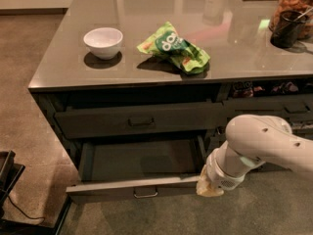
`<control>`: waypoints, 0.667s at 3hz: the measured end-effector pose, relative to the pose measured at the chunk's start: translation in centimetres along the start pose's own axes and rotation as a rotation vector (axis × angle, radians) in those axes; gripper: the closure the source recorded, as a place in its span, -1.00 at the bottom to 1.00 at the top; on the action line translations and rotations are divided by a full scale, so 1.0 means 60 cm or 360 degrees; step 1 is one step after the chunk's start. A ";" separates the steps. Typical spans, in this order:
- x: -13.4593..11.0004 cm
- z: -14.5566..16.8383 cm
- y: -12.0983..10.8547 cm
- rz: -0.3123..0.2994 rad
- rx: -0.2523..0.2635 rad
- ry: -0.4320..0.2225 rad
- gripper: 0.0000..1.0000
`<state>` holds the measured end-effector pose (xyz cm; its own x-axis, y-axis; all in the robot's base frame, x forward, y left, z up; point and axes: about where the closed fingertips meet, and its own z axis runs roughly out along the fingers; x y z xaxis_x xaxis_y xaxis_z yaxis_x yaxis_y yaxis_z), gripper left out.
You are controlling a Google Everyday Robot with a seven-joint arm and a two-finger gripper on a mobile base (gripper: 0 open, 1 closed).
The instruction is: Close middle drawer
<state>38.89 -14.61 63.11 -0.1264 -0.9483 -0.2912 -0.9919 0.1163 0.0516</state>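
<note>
Gripper (210, 189) sits low at the right end of the pulled-out drawer's front, pale yellowish tip pointing down-left twd that front corner. It's shut; can't tell whether it has hold of anything, and can't tell if it's actually touching the front or just beside it. Behind it the bulky white rounded arm (264, 146) runs up and right, out of the view's right edge. The middle drawer (137, 160), wide dark grey w/ a plain dark tray, stands well open; nothing shows in the tray. Its flat front faces the camera w/ a small rectangular metal loop handle (145, 193) at centre. Directly above it, a wide grey drawer w/ a dark handle (141, 122) is pushed in, a dark gap btwn it and the counter edge. Right of these, more grey drawer fronts (293, 106), partly hidden by the arm. On the glossy grey countertop (234, 43): small round white bowl (103, 41) near the left, crumpled green snack bag (173, 48) just right of it, not touching; far right, a dark cup (286, 28) w/ a utensil sticking out, next to a glass jar (293, 1) of brownish contents. Brown floor (29, 58) around the cabinet.
</note>
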 end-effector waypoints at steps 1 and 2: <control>0.017 0.078 0.015 -0.0047 -0.0011 -0.0082 1.00; 0.016 0.140 -0.005 -0.0106 0.0129 -0.0275 1.00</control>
<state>38.94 -13.07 54.82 -0.0544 -0.8907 -0.4513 -0.9952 0.0852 -0.0482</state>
